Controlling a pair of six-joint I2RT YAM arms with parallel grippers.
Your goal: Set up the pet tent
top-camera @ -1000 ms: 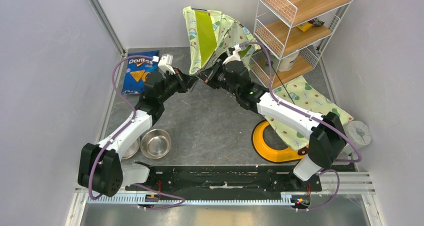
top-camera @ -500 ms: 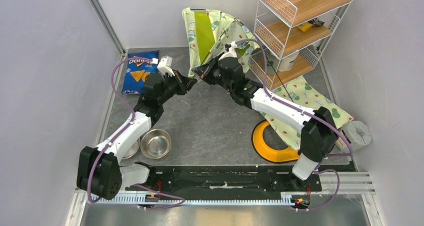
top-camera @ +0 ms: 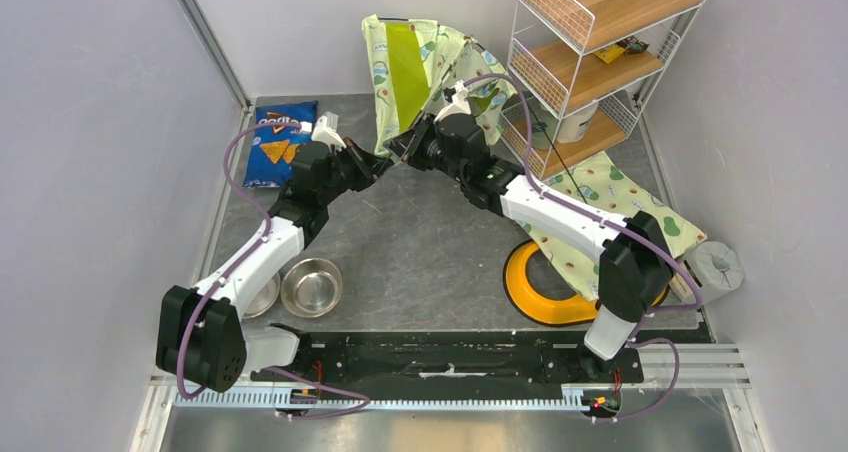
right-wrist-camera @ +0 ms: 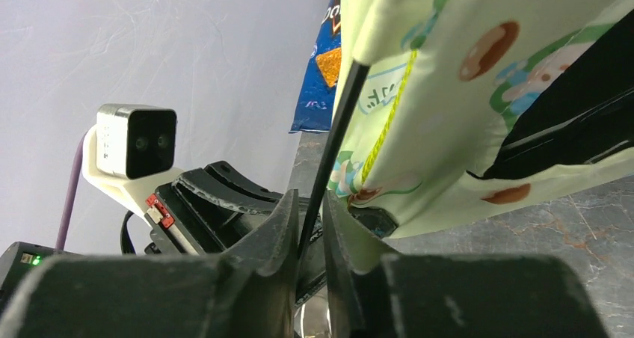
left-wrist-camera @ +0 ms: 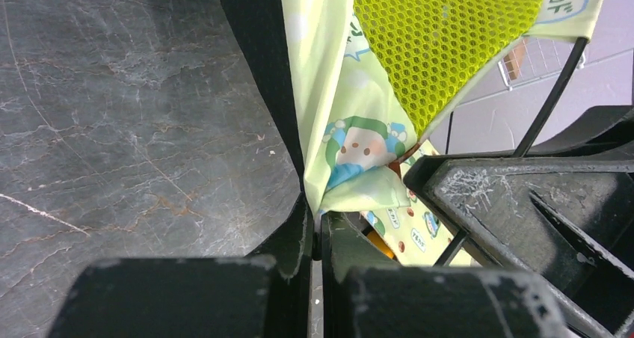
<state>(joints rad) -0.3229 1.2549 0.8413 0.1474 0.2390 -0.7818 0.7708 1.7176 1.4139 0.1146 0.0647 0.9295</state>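
- Top external: the pet tent stands half-raised at the far edge of the tabletop. The left fingers and right fingers meet at its lower corner.
- Left wrist: the left fingers are pinched together on the tent's fabric corner.
- Right wrist: the right fingers are slightly open around a thin black pole beside the tent's fabric.

The left arm and the right arm are wearing white shells between black joint blocks. A purple cable is running along each one. A small green light is glowing on the right arm. The left gripper and the right gripper are showing black, scratched fingers, and a white camera housing is sitting on the left wrist.
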